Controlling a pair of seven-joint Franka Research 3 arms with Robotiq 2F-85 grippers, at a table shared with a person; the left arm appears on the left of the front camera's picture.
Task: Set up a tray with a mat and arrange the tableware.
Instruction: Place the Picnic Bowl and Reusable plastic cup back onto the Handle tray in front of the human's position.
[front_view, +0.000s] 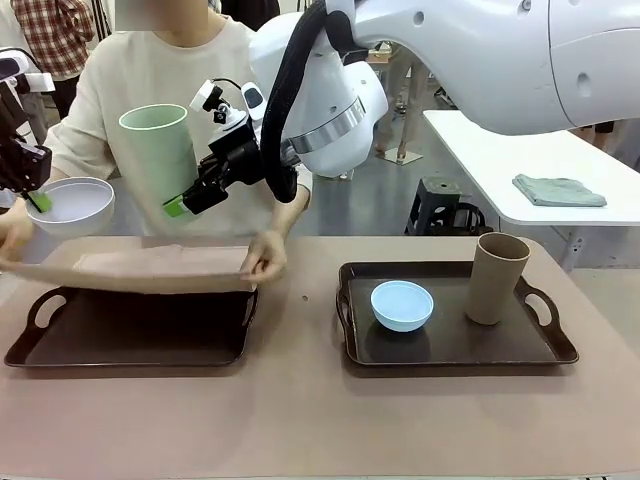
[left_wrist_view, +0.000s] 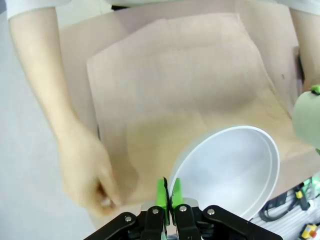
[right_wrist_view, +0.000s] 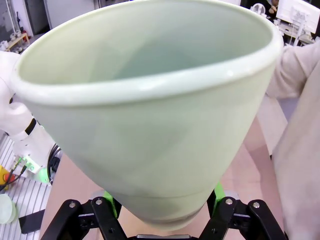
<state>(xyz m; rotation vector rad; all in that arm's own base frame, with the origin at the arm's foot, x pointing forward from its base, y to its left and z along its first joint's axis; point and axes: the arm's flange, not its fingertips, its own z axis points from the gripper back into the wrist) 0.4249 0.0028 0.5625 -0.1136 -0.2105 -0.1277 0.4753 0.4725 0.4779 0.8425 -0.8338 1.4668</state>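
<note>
A: Left gripper (left_wrist_view: 168, 192)?
B: Jaws closed, pinching the rim of the white bowl (left_wrist_view: 232, 167). The bowl's up in the air at the far left, above the table (front_view: 300, 420) and beyond the left tray (front_view: 130, 350).
A: Right gripper (right_wrist_view: 162, 205)?
B: That arm reaches across the middle. Jaws stand wide, with the green pads (right_wrist_view: 107, 197) on either side of the pale green cup (front_view: 157, 150) near its base, so it's gripping the cup. The cup is lifted, a bit tilted, mouth up. It's just beside the white bowl, not touching it.
A: Mat (front_view: 150, 268)?
B: Tan. The person (front_view: 150, 70) holds it by both ends, one hand (front_view: 265, 262) at each. It hangs over the far edge of the left tray. Can't tell if it touches the tray. The left wrist view looks down past the bowl onto it.
A: Rest of the tableware?
B: On the right tray (front_view: 455, 355). The light blue bowl (front_view: 402, 305) is left of centre and the tan cup (front_view: 497, 278) stands upright toward the far right corner, apart from the bowl.
A: Trays?
B: Dark brown, side by side on the table, handles at the ends.
</note>
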